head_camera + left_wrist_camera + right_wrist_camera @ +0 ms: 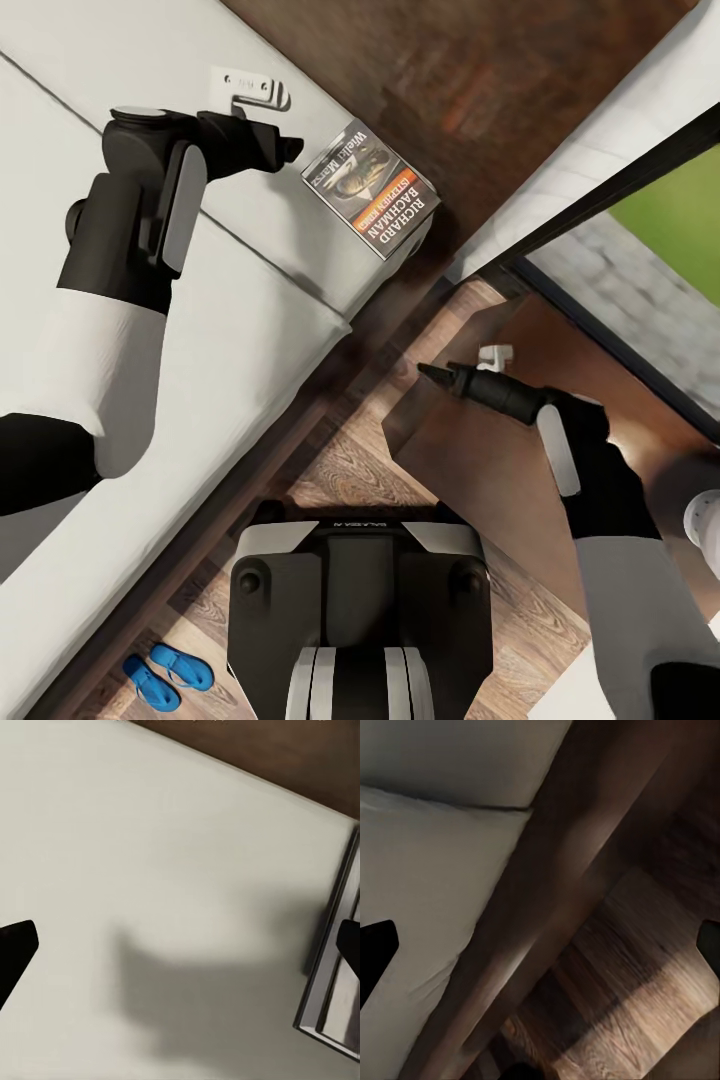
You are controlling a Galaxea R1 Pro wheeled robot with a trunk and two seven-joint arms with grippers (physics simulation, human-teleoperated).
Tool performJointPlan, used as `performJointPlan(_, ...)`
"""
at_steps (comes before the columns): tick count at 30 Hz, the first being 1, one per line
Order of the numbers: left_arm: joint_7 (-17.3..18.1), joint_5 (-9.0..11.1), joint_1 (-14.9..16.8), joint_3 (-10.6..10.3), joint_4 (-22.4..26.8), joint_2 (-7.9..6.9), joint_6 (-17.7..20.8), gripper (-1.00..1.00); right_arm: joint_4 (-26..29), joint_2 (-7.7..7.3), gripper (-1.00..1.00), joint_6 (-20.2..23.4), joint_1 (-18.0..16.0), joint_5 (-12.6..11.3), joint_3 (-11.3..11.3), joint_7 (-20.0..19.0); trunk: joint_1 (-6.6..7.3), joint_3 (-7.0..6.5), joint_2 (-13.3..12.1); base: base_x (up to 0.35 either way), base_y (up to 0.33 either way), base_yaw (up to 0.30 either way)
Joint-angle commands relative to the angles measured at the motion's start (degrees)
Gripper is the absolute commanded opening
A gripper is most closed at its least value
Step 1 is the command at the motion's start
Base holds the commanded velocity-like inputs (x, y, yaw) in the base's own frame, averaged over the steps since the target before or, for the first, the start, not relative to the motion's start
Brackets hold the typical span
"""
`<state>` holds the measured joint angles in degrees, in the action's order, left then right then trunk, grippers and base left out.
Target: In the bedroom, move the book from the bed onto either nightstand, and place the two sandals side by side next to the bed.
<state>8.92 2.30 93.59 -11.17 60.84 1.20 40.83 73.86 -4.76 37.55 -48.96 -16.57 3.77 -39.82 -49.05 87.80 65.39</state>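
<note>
Book (371, 188) edge, cut off (330, 967)

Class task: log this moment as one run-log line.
book: on bed corner | left end effector: open, beside book | right end effector: over nightstand | sandals: paired on floor

My left arm is a smooth white forearm shell that ends in a glossy black wrist housing with a light grey oval panel set into its side. Its black two-fingered left gripper (252, 92) carries small dark screw dots on a flat plate. The right arm matches: white sleeve-like shell, black tapered wrist, a narrow grey strip along it, and a small black right gripper (495, 353) at the tip. Below me sits my dark grey chest block (360, 590) with pale grey shoulder corners, two round black bosses, faint lettering on its top edge, and white ribs running down the middle.
</note>
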Motion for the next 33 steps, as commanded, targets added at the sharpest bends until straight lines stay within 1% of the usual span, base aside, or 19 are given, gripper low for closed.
performJointPlan(1,0.1,0.2,0.0,0.0,0.1,0.00,0.3,1.00,-1.1,-0.06,1.00,0.7,-1.3,-1.2,0.1,0.0,-0.01,0.02,0.0,0.000,0.000,0.000)
performJointPlan(4,0.1,0.2,0.0,0.0,0.2,0.00,0.3,1.00,-2.6,-0.15,1.00,1.1,-3.2,-3.1,0.1,0.0,-0.01,0.02,0.0,0.000,0.000,0.000)
performJointPlan(5,0.2,0.2,-0.1,0.0,0.3,0.02,0.3,1.00,-6.0,-0.22,1.00,1.7,-7.9,-7.0,0.1,0.0,-0.01,0.02,0.0,0.000,0.000,0.000)
performJointPlan(7,0.2,0.2,-0.1,0.0,0.4,0.01,0.3,1.00,-8.9,-0.29,1.00,2.1,-11.3,-10.0,0.1,-0.1,-0.01,0.02,0.0,0.000,0.000,0.000)
performJointPlan(8,0.2,0.2,-0.1,0.0,0.4,0.00,0.3,1.00,-9.7,-0.35,1.00,2.3,-12.2,-10.9,0.1,-0.2,-0.01,0.02,0.0,0.000,0.000,0.000)
performJointPlan(9,0.2,0.2,-0.1,0.0,0.4,-0.02,0.3,1.00,-11.4,-0.57,1.00,2.6,-14.0,-12.7,0.1,-0.2,-0.01,0.02,0.0,0.000,0.000,0.000)
performJointPlan(10,0.2,0.2,-0.1,0.0,0.4,-0.03,0.3,1.00,-12.3,-0.79,1.00,2.8,-14.9,-13.7,0.1,-0.2,-0.01,0.02,0.0,0.000,0.000,0.000)
performJointPlan(14,0.2,0.2,-0.1,0.0,0.4,-0.06,0.3,1.00,-19.9,-3.16,1.00,3.7,-21.3,-21.0,0.1,-0.3,-0.01,0.02,0.0,0.000,0.000,0.000)
performJointPlan(16,0.2,0.2,-0.2,0.0,0.4,-0.06,0.3,1.00,-21.6,-3.55,1.00,3.9,-22.8,-22.4,0.0,-0.3,-0.01,0.02,0.0,0.000,0.000,0.000)
performJointPlan(18,0.2,0.2,-0.2,0.0,0.4,-0.05,0.3,1.00,-25.4,-4.01,1.00,4.5,-25.9,-24.9,0.1,-0.4,-0.01,0.02,0.0,0.000,0.000,0.000)
performJointPlan(20,0.2,0.2,-0.2,0.0,0.4,-0.05,0.3,1.00,-27.6,-4.14,1.00,4.8,-27.4,-26.1,0.1,-0.8,-0.01,0.02,0.0,0.000,0.000,0.000)
performJointPlan(21,0.2,0.2,-0.2,0.0,0.4,-0.05,0.3,1.00,-30.0,-4.23,1.00,5.0,-28.7,-27.3,0.1,-1.4,-0.01,0.02,0.0,0.000,0.000,0.000)
performJointPlan(22,0.2,0.2,-0.2,0.0,0.4,-0.05,0.3,1.00,-31.1,-4.26,1.00,5.0,-29.2,-27.8,0.1,-1.9,-0.01,0.02,0.0,0.000,0.000,0.000)
performJointPlan(23,0.2,0.2,-0.2,0.0,0.4,-0.05,0.3,1.00,-33.5,-4.30,1.00,5.1,-30.3,-28.8,0.1,-2.9,-0.01,0.02,0.0,0.000,0.000,0.000)
performJointPlan(24,0.2,0.2,-0.2,0.0,0.4,-0.05,0.3,1.00,-34.7,-4.32,1.00,5.1,-30.7,-29.1,0.1,-3.4,-0.01,0.02,0.0,0.000,0.000,0.000)
performJointPlan(25,0.2,0.2,-0.2,0.0,0.4,-0.07,0.3,1.00,-37.1,-4.34,1.00,5.2,-31.8,-29.6,0.1,-4.6,-0.01,0.02,0.0,0.000,0.000,0.000)
performJointPlan(27,0.2,0.2,-0.2,0.0,0.4,-0.11,0.3,1.00,-40.0,-4.36,1.00,5.2,-33.4,-30.1,0.1,-6.3,-0.01,0.02,0.0,0.000,0.000,0.000)
performJointPlan(28,0.2,0.2,-0.2,0.0,0.4,-0.07,0.3,1.00,-42.2,-4.40,1.00,5.2,-34.9,-30.3,0.1,-7.9,-0.01,0.02,0.0,0.000,0.000,0.000)
performJointPlan(33,0.3,0.2,-0.2,0.0,0.4,0.01,0.2,1.00,-43.6,-4.21,1.00,5.2,-36.6,-30.6,0.0,-10.6,-0.01,0.02,0.0,0.000,0.000,0.000)
